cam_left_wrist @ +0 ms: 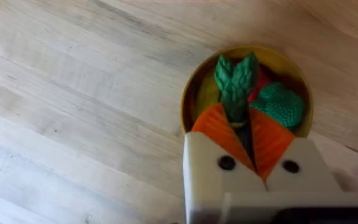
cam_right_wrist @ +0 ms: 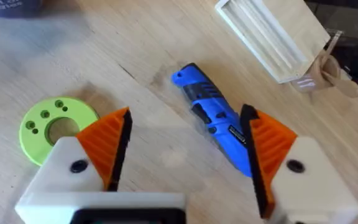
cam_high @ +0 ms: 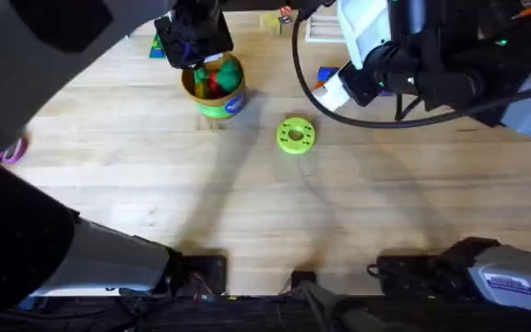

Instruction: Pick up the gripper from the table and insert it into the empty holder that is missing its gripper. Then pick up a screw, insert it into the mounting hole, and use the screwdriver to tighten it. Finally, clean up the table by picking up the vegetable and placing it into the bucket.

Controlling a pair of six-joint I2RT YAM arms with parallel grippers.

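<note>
Your table [cam_high: 247, 203] is pale wood planking. On it the bucket [cam_high: 216, 100], yellow with a blue-and-green band, sits toward 11 o'clock in the overhead view. Your left gripper [cam_left_wrist: 246, 138] hangs directly over it, its orange pads nearly together and pinching the vegetable [cam_left_wrist: 235, 87], whose dark green ribbed tip pokes down into the bucket mouth beside a bumpy green toy [cam_left_wrist: 282, 104] and something red.

Your right gripper [cam_right_wrist: 185, 146] is spread wide and holds nothing. The screwdriver [cam_right_wrist: 215, 117], blue, lies flat on the wood between its fingers, past the tips; a label on the barrel is too small to read.

The lime-green disc [cam_high: 295, 135] with holes lies at about 4 o'clock from the bucket, well apart from it
</note>
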